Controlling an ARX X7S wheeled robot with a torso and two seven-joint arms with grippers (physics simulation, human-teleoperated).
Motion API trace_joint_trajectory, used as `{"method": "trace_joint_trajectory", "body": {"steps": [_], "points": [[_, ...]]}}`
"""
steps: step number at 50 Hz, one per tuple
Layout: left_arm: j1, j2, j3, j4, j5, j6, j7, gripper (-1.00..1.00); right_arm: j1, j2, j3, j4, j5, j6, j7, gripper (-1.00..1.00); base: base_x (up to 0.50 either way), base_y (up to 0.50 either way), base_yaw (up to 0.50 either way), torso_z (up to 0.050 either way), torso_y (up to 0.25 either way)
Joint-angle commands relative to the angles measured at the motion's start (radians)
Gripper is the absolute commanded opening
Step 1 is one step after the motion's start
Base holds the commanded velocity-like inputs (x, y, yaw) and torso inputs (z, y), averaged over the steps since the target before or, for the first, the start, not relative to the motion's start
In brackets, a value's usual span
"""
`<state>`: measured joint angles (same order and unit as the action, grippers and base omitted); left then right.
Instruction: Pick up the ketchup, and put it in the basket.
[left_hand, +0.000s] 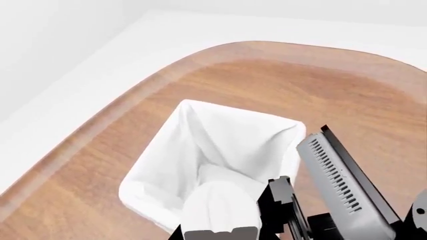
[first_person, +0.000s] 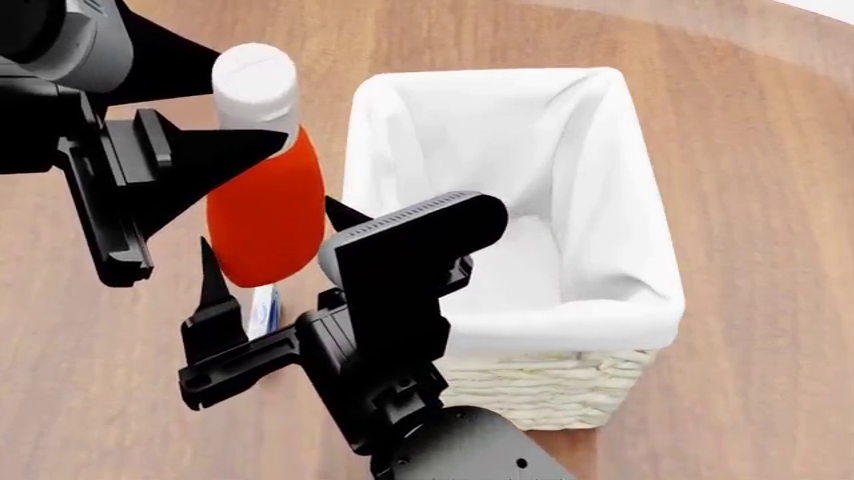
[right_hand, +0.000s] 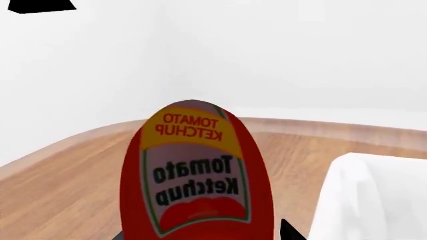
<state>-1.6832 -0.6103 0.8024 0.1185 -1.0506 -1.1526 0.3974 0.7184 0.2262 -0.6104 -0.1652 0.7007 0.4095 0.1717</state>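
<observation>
Ketchup (first_person: 267, 215) hangs upright above the table (first_person: 761, 200), at nine o'clock of the basket (first_person: 587, 325) and just outside its rim. The left gripper (first_person: 254, 108) brackets the white cap; I cannot tell whether its fingers press it. The right gripper (first_person: 274, 228) pinches the bottle's lower body.

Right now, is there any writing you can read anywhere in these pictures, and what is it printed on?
"TOMATO KETCHUP": small red capitals on the yellow band of the label on the orange-red plastic ketchup bottle, in the right wrist view.
"Tomato Ketchup": large dark letters on the same label, below that band.
Both read mirrored there.
A small blue-and-white item under the bottle in the head view: too little of it shows to read.
The cream-white woven basket carries no writing.
</observation>
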Motion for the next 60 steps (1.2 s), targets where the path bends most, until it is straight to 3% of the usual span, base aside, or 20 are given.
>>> {"method": "trace_joint_trajectory", "body": {"steps": [1,23,24,49,60], "points": [[-0.013,0.018,-0.028,-0.016,0.003,0.007,0.019,-1.00,0.007,-0.024,0.019,0.014,-0.011,-0.003,-0.028,-1.00,0.00,0.00,0.00,0.000,0.000],[-0.001,0.031,-0.023,-0.048,0.004,-0.004,-0.016,-1.00,0.003,-0.022,0.018,-0.002,0.014,-0.008,-0.025,-1.00,0.00,0.00,0.00,0.000,0.000],[-0.004,0.030,-0.024,-0.045,-0.008,-0.017,-0.014,1.00,0.003,-0.022,0.018,-0.003,0.015,-0.007,-0.024,-1.00,0.00,0.00,0.00,0.000,0.000],[0.019,0.002,-0.031,-0.016,-0.018,-0.002,-0.024,1.00,0.003,-0.010,0.033,0.012,0.027,-0.028,-0.016,-1.00,0.00,0.00,0.00,0.000,0.000],[0.067,-0.048,-0.119,0.049,-0.069,0.028,-0.111,1.00,0.009,0.013,0.065,0.009,0.043,-0.034,-0.002,-1.00,0.00,0.00,0.00,0.001,0.000]]}}
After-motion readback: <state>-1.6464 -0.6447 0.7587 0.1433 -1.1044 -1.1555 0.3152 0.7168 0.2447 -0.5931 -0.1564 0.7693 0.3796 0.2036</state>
